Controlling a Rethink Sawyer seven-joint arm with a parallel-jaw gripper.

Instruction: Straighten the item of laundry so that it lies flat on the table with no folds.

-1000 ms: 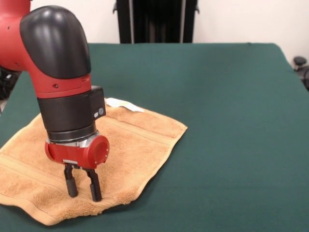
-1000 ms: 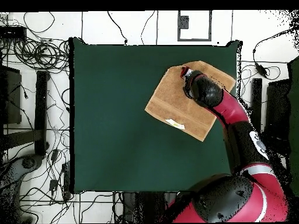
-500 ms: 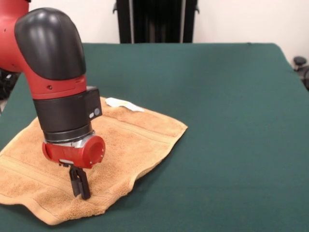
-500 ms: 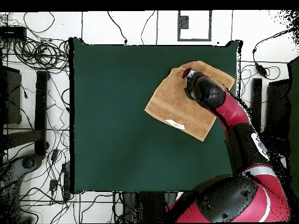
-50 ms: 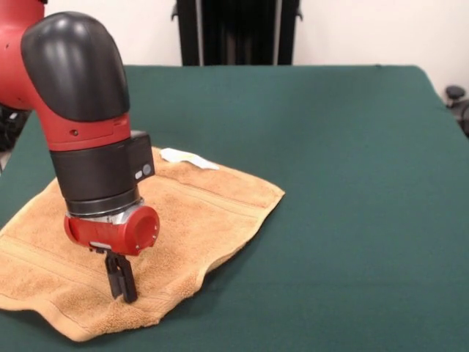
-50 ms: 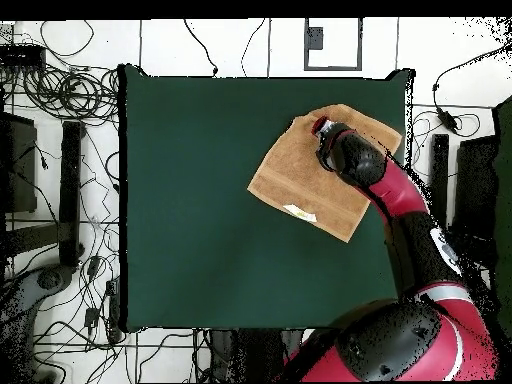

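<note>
— Where was the towel lying?

— On the table, spread over the green cloth near one corner of it. In the overhead view the towel sat turned at an angle to the table's edges, close to the edge on the arm's side.

— Was it flat?

— Not quite. Seen from the front, the towel's nearest edge curled up a little off the table, and the cloth bulged along that border. A woven band ran across the towel near that edge and another near the far one. A small white tag stuck out from the towel's far edge onto the table.

— And the gripper?

— It leaned at a slant over the towel, close to the curled edge, with the tips down in the terry. The two black fingers were pressed together, pinching a bit of the towel between them.

— And from above?

— The arm covered part of the towel, and the gripper was over the towel's half farthest from the tag.
</note>
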